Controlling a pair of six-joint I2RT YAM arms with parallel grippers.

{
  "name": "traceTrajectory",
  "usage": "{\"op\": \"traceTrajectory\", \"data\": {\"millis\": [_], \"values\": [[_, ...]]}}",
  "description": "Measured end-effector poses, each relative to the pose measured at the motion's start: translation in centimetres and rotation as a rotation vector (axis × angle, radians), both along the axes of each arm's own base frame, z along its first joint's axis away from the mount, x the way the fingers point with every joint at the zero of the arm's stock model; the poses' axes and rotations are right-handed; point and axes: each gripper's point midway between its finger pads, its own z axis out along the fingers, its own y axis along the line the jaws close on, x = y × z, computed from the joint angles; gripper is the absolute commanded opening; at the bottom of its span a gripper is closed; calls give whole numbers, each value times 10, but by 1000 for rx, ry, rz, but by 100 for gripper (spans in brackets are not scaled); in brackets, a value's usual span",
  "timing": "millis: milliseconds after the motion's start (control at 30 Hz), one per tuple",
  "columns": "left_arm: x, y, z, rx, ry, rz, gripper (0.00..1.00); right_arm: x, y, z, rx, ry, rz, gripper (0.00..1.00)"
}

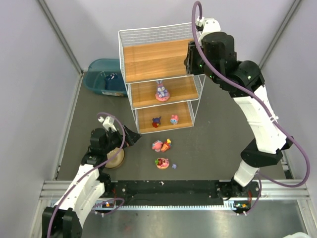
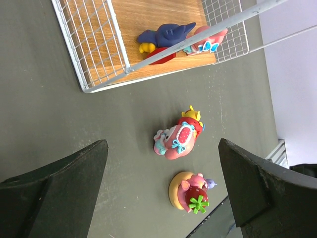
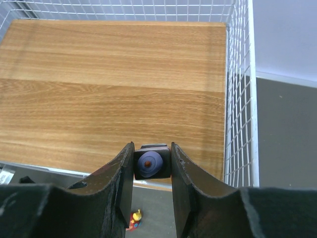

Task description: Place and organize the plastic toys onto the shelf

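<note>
- Table (image 1: 213,148): dark grey, matte surface; carries all items listed below.
- Shelf (image 1: 159,49): three stepped tiers, white wire mesh with orange-brown boards; stands on the far half of the table.
- Middle tier: purple-eared bunny (image 1: 161,90), upright, near the centre of the board.
- Bottom tier: dark blue figurine (image 2: 166,35) and pink figurine (image 2: 210,38), side by side.
- Table, just in front of the shelf: pink-and-red figurine (image 2: 177,139), lying on its side.
- Nearer the arm bases: flower-topped disc (image 2: 185,191), with a small purple piece (image 1: 174,166) just beside it.
- Teal bin (image 1: 96,79): on the table, left of the shelf.
- Tan bowl (image 1: 116,159): on the table at near left.
</note>
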Motion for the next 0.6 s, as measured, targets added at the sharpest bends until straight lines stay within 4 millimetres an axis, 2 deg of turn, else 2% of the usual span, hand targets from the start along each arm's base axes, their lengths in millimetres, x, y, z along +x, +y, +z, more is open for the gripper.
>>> {"op": "traceTrajectory", "data": {"millis": [433,600], "values": [[2,2,-1,5,0,12,99,21,5,-18,-54,16,-42,0],[3,2,-1,7,-1,17,99,23,4,-19,-62,13,-50,0]]}}
